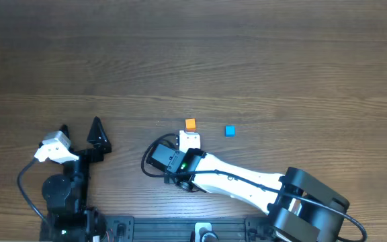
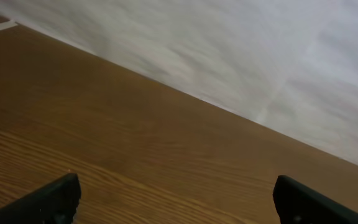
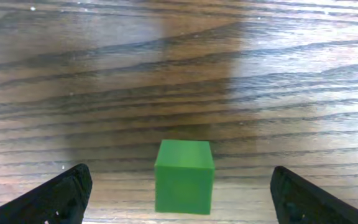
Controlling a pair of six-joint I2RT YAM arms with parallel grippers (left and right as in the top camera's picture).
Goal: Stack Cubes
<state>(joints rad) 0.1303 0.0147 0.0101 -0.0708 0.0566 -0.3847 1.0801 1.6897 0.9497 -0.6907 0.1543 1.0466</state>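
Right gripper (image 3: 180, 186) spread wide astride the green cube (image 3: 184, 171), grasp not yet made.
Its jaws stand clear of the cube's sides, near the table's (image 1: 261, 60) middle. Just beyond lie the orange cube (image 1: 191, 124) and, a little to its right, the blue cube (image 1: 230, 131). Left gripper (image 1: 80, 128), also spread and empty, sits toward the near-left corner. Next, likely: close squarely on green, lift, stack.

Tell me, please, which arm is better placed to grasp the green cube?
Right. The right tool, open, hangs over the green cube, centred on it. The left tool, also open, is off to the side over bare table.
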